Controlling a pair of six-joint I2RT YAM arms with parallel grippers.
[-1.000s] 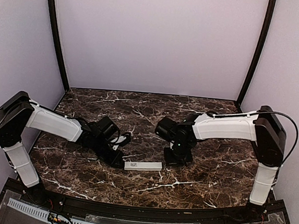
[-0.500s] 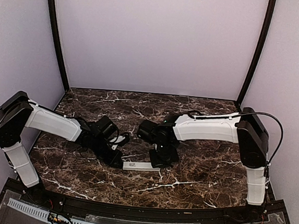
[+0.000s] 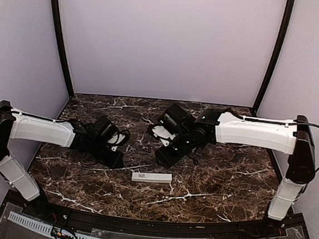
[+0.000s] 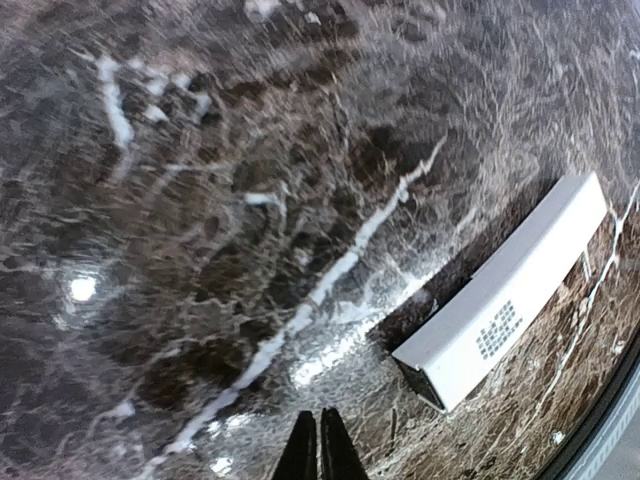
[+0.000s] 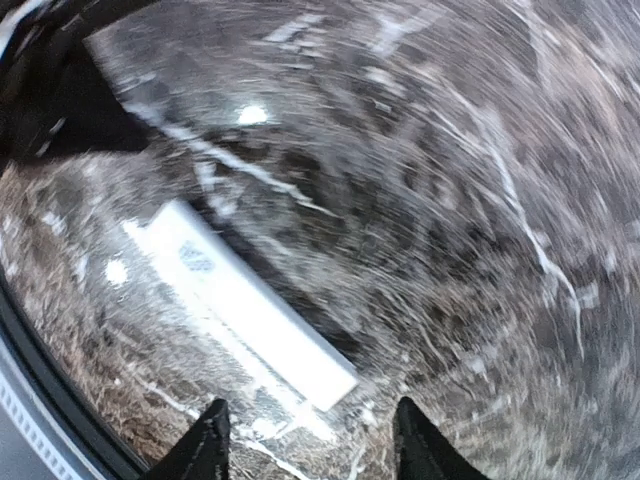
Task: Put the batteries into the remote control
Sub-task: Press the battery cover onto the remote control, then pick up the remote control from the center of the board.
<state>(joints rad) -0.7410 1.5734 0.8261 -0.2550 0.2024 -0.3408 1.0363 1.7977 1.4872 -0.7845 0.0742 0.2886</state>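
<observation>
Dark marble tabletop [image 3: 226, 187] carries one white remote control [image 3: 151, 177], lying flat near the front edge and touched by neither of the two hands. The left hand [image 3: 115, 161] is just behind its left end, fingers pressed together on nothing. The right hand [image 3: 164, 156] hovers behind its right end, fingers spread, empty.

1. The white-shelled, black-jointed left arm [image 3: 41, 130] reaches low from the left edge of the dark marble worktop [image 3: 226, 187] toward its middle.
2. The black two-finger left gripper [image 3: 115, 160] points down, its slim fingertips [image 4: 305, 450] pressed together.
3. The white-and-black right arm [image 3: 256, 133] stretches from the right edge leftward, forearm nearly level.
4. The black right gripper [image 3: 163, 157] tilts down toward the near edge, fingers [image 5: 208, 445] apart, gripping nothing.
</observation>
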